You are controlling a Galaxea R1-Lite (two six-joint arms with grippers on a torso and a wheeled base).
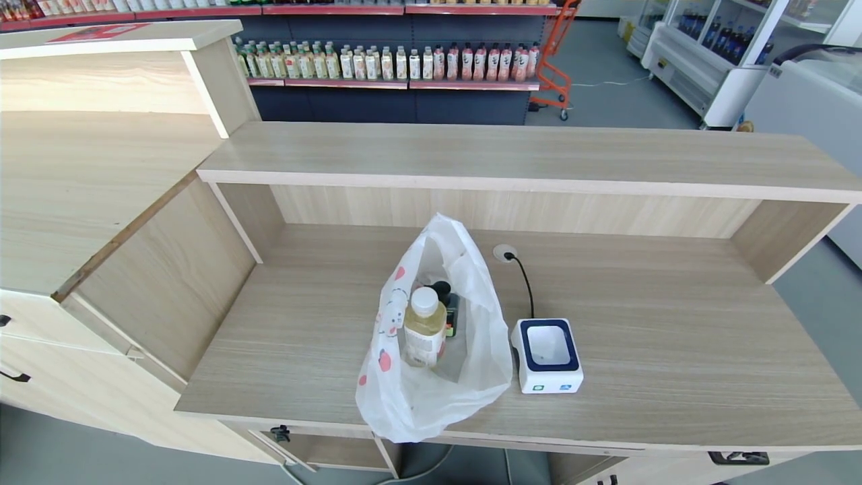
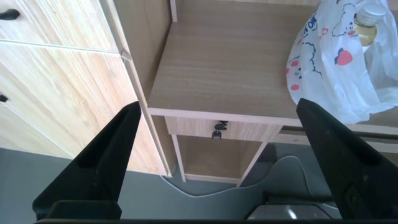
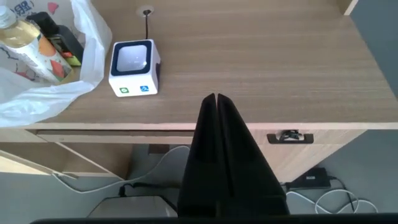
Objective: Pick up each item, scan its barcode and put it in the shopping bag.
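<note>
A white plastic shopping bag [image 1: 431, 357] with red prints stands open on the wooden counter [image 1: 673, 350]. Inside it stand a bottle of yellow drink with a white cap [image 1: 424, 327] and a dark bottle [image 1: 448, 303] behind it. A white and blue barcode scanner [image 1: 547, 355] sits just right of the bag, its cable running to a hole in the counter. My left gripper [image 2: 217, 134] hangs open above the counter's front edge, left of the bag [image 2: 336, 62]. My right gripper [image 3: 216, 98] is shut and empty, in front of the counter edge, right of the scanner [image 3: 133, 67].
A raised shelf [image 1: 525, 158] runs along the counter's back, with side walls at both ends. A taller wooden cabinet [image 1: 87, 168] stands to the left. Drawer locks [image 3: 287, 136] sit under the front edge. Store shelves with bottles [image 1: 390, 64] lie beyond.
</note>
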